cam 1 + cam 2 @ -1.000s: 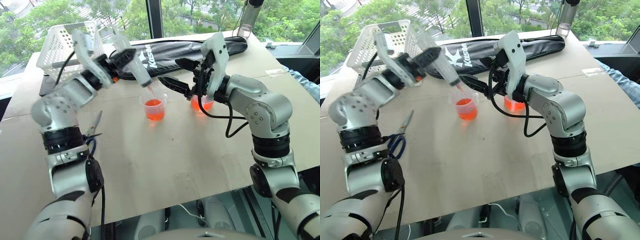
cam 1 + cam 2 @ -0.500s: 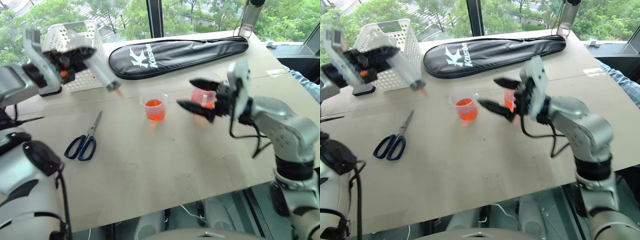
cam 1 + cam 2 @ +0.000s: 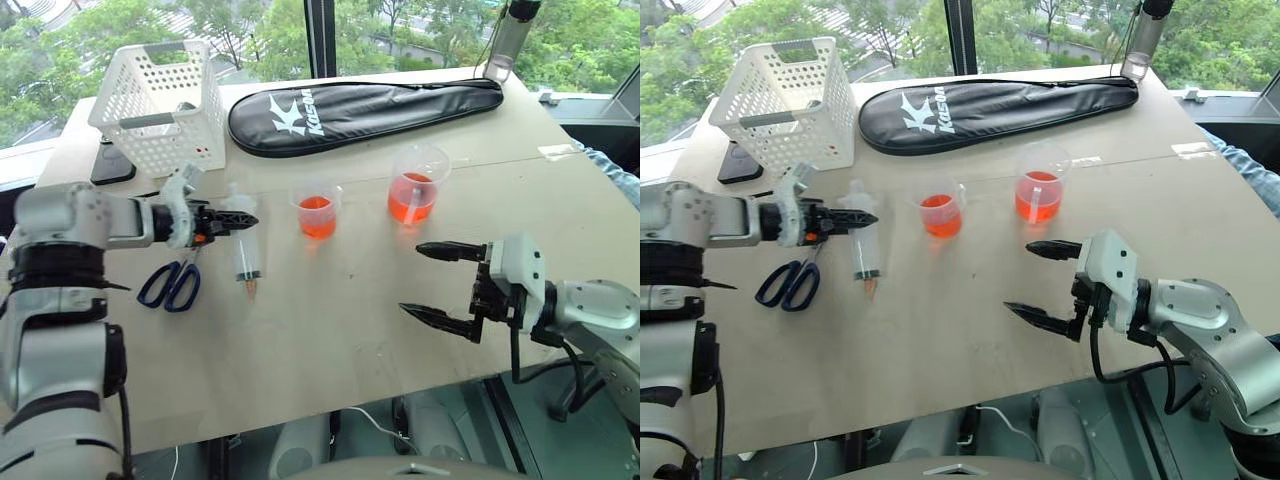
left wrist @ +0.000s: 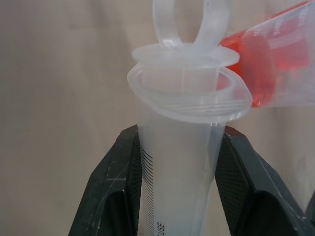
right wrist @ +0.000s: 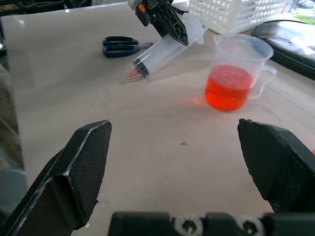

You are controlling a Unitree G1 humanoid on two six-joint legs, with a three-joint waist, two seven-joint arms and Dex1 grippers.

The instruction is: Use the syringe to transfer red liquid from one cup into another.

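My left gripper (image 3: 238, 218) is shut on the syringe (image 3: 246, 255) near its plunger end. The clear barrel slants down and its reddish tip is at the table left of the cups. In the left wrist view the barrel (image 4: 177, 167) sits between the black fingers (image 4: 114, 191). The smaller cup (image 3: 317, 211) holds red liquid (image 3: 317, 220) and stands just right of the syringe. Farther right is the larger beaker (image 3: 415, 192), also with red liquid. My right gripper (image 3: 412, 279) hangs wide open and empty near the table's front edge, in front of the beaker.
Blue-handled scissors (image 3: 172, 285) lie left of the syringe. A white basket (image 3: 160, 100) stands at the back left and a black racket bag (image 3: 370, 100) lies across the back. A bottle (image 3: 508, 35) stands at the far right corner. A person's sleeve (image 3: 615, 170) shows at the right edge.
My left arm has swung down from beside the basket, bringing the syringe low over the table left of the smaller cup. My right gripper has drawn back from the cups toward the front edge, still open.
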